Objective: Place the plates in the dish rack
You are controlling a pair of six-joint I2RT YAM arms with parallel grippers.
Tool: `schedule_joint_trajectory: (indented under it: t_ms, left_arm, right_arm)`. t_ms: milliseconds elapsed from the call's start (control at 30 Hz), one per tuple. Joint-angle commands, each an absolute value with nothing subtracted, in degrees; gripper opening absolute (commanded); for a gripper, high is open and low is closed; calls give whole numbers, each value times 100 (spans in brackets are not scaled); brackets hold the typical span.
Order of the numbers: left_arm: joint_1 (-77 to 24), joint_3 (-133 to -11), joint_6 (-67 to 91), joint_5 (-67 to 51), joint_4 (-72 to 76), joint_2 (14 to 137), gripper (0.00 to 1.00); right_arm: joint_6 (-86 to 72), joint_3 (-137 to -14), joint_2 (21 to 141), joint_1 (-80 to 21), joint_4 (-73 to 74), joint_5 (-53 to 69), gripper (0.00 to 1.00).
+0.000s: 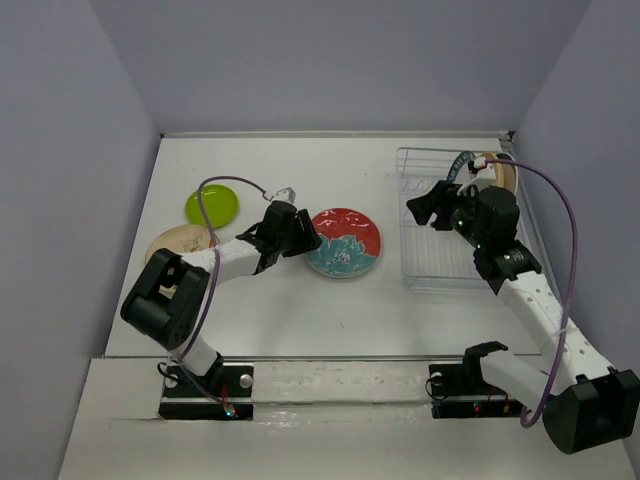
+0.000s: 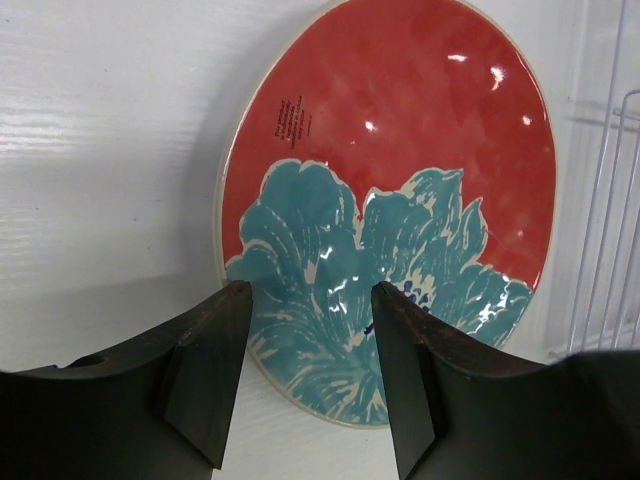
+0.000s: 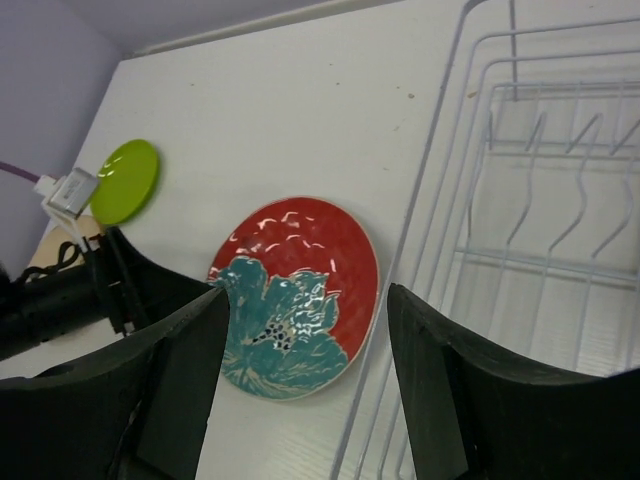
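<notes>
The red plate with teal flowers [image 1: 343,242] lies flat on the table, left of the dish rack [image 1: 440,272]. My left gripper [image 1: 306,238] is open and empty at the plate's left edge; in the left wrist view its fingers [image 2: 205,370] straddle the teal rim of the plate [image 2: 390,180]. My right gripper [image 1: 424,207] is open and empty above the rack's left side; its view shows the red plate [image 3: 295,300] and rack wires [image 3: 520,200]. A teal-rimmed plate [image 1: 462,165] and a tan plate [image 1: 502,172] stand in the rack's back right.
A lime green plate [image 1: 212,205] and a tan plate [image 1: 180,243] lie at the table's left, the tan one partly under my left arm. Grey walls enclose the table on three sides. A purple cable loops over each arm.
</notes>
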State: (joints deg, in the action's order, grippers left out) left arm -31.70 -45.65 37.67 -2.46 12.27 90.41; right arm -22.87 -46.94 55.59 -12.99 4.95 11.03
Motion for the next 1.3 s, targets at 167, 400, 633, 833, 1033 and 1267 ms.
schedule_joint_trajectory:
  t_ms: [167,400,633,833,1033,1267]
  left_arm:
    - [-3076,-4447,3902,-62,1863,9325,63]
    - [-3076,-4026,3797,430,1872,8447,74]
    - [-2971,-3736,4034,308,1898,8428,76]
    - [-2856,-3893,4122,-298,2443,9017,73]
    - [-2795,-4008,4333,-562,3014,9606,59]
    - [-2689,-3850,4623,-641,3647,9949,47]
  right_arm:
    - [-2681,-4430,5537,-1389,-387,1907,69]
    - [-2646,-4438,5555,-1441,-413,1881,69]
    - [-2646,-4351,5546,-1441,-492,1907,69]
    - [-2654,-4315,5572,-1441,-545,1916,68]
    - [-2672,-4254,5678,-1441,-632,1934,68]
    - [-2768,-4236,5862,-1546,-773,2013,68]
